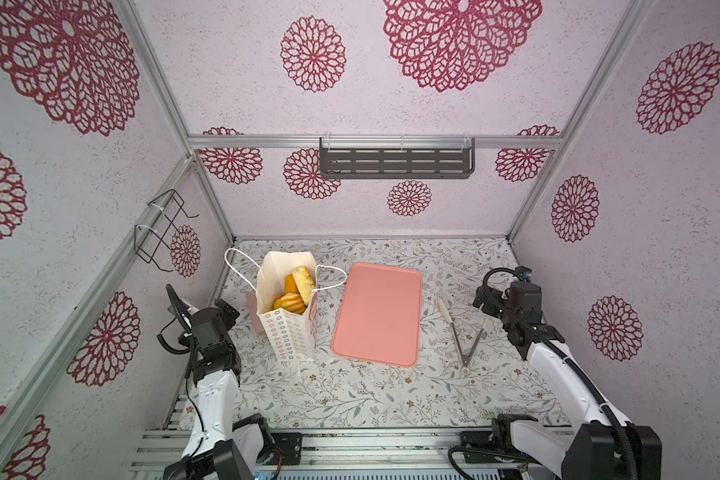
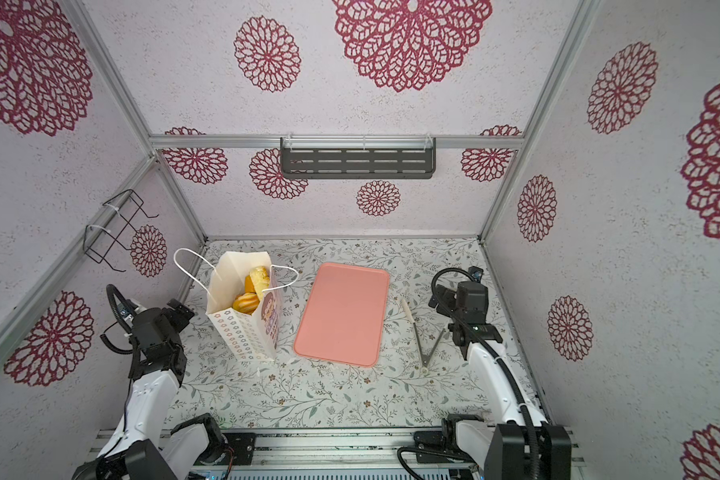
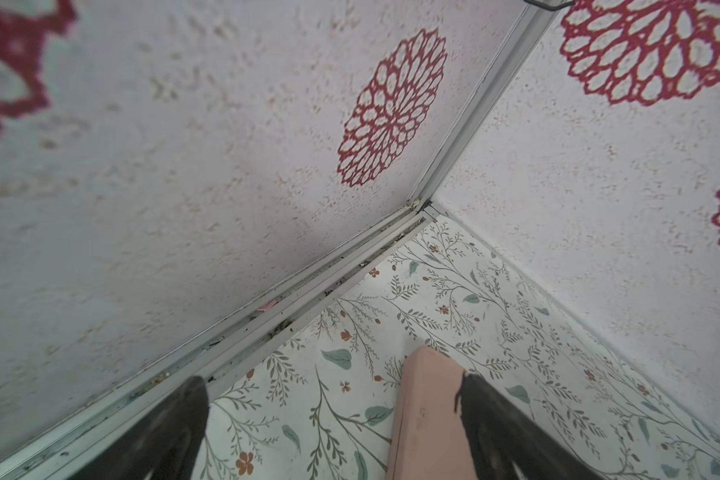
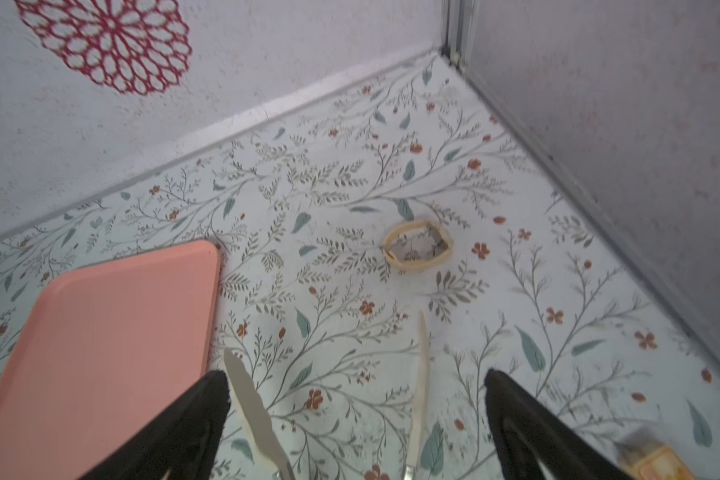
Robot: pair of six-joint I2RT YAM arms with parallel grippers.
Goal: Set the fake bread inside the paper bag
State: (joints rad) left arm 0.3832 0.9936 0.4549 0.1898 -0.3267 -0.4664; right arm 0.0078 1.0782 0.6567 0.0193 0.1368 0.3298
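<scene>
Plainly, in both top views the paper bag (image 1: 287, 336) (image 2: 242, 336) stands upright on the floral table (image 1: 350, 399) just left of the pink tray (image 1: 377, 316) (image 2: 341, 316), close to its edge. The fake bread (image 1: 298, 286) (image 2: 252, 291) is inside the bag, with golden pieces showing at the open mouth. Metal tongs (image 1: 466, 336) (image 2: 427, 340) lie spread in a V to the right of the tray. The left gripper (image 1: 229, 309) (image 2: 179, 309) is farther left of the tray, beyond the bag. The right gripper (image 1: 485, 297) (image 2: 439, 297) is right of the tray, near the tip of the tongs' outer arm. From the left wrist, the left gripper (image 3: 331, 380) shows its jaws spread wide with nothing clamped. A pale pink block (image 3: 425, 407) lies right beside one finger, though whether they touch cannot be told; the tray is out of this view. From the right wrist, the right gripper (image 4: 356, 376) is likewise released, its dark fingers (image 4: 200, 407) wide apart. Both arms of the tongs (image 4: 246, 399) lie on the table between those fingers, gripped by neither. The tray (image 4: 100, 332) is just beyond one finger, and a beige ring (image 4: 416, 247) lies on the table farther from it.
</scene>
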